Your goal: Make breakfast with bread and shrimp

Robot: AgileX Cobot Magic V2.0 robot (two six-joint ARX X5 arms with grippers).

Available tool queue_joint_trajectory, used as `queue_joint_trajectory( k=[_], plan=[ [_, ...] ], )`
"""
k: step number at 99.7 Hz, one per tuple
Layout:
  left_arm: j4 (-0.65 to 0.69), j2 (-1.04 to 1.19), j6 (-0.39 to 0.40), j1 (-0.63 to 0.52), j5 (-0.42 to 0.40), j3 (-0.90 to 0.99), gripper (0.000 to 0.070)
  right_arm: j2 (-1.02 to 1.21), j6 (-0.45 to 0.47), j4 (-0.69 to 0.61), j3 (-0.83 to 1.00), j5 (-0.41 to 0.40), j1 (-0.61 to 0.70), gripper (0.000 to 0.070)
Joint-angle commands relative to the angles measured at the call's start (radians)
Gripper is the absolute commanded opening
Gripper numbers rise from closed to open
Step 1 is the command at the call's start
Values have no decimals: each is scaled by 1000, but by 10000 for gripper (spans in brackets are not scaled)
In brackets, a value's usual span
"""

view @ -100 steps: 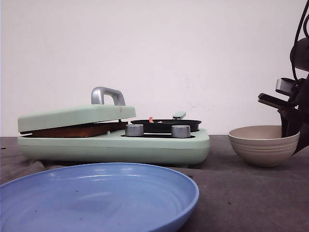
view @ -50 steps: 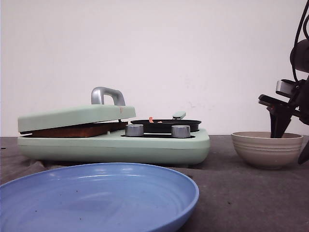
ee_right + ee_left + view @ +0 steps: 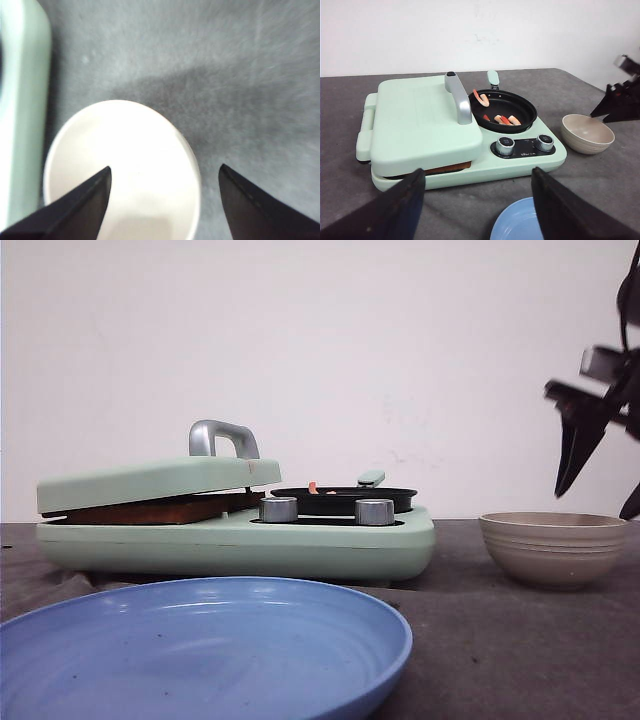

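Shrimp (image 3: 504, 119) sit in the pan (image 3: 503, 107) (centre frame); right gripper (image 3: 600, 480), jaws wide and empty, has lifted off the bowl (image 3: 552, 548).

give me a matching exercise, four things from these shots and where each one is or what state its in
Things:
1. shrimp
2. bread
3. bowl
4. plate

Places or states:
A. empty, under the right tool
B. in the black pan
C. nearest the front camera, empty
D. under the green lid

Pairs: 1-B, 2-D, 3-A, 4-C
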Motion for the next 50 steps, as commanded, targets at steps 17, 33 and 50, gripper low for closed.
queue_joint_trajectory(
  k=[17,33,50],
  plan=[
    [8,-3,1,-2,-1,2,352,-144,-15,-30,11,-44,1,416],
    [8,-3,-5,-2,-1,2,353,-278,-20,-27,11,-94,16,372],
    [8,-3,-30,-2,-1,2,353,-407,-65,-31,11,-154,54,108]
  ],
)
